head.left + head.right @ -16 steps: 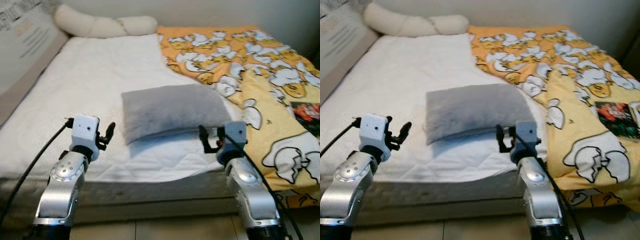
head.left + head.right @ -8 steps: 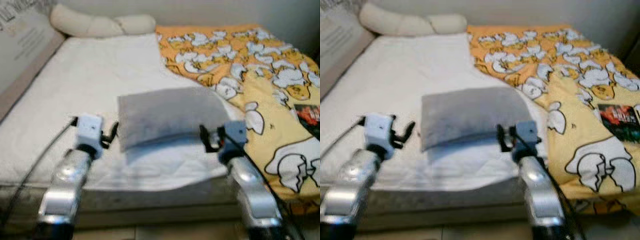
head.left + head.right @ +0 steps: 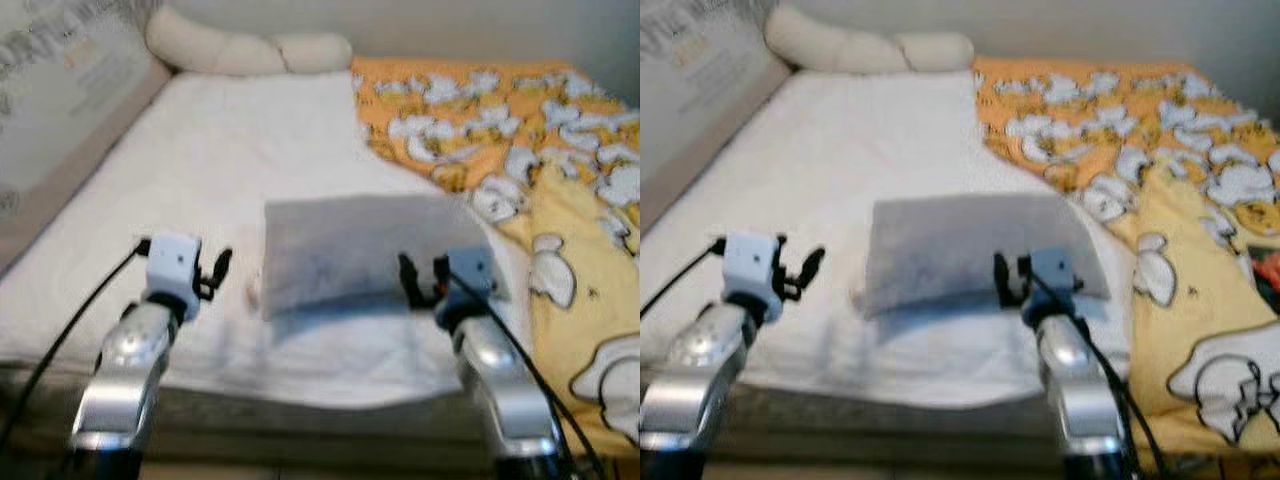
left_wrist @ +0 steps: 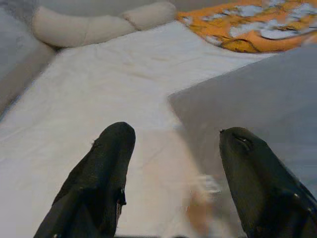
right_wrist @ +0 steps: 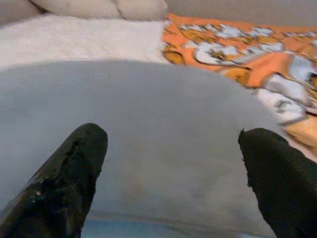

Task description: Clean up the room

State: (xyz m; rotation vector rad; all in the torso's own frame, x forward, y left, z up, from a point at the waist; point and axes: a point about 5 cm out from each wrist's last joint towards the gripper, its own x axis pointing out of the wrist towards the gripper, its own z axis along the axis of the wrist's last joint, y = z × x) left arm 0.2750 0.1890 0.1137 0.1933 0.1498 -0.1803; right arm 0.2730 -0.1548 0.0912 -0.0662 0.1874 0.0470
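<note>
On the bed [image 3: 200, 150], at my 12 o'clock, the grey pillow [image 3: 365, 245] lies long axis crosswise. My right gripper [image 3: 420, 283] is at its near edge, fingers spread wide and empty; my left gripper [image 3: 212, 275], likewise spread and empty, sits beside its left end.

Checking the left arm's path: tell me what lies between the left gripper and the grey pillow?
Just bare white sheet separates the left gripper from the grey pillow, apart from a small blurred pale spot near the pillow's corner; the left eye view shows it.
</note>
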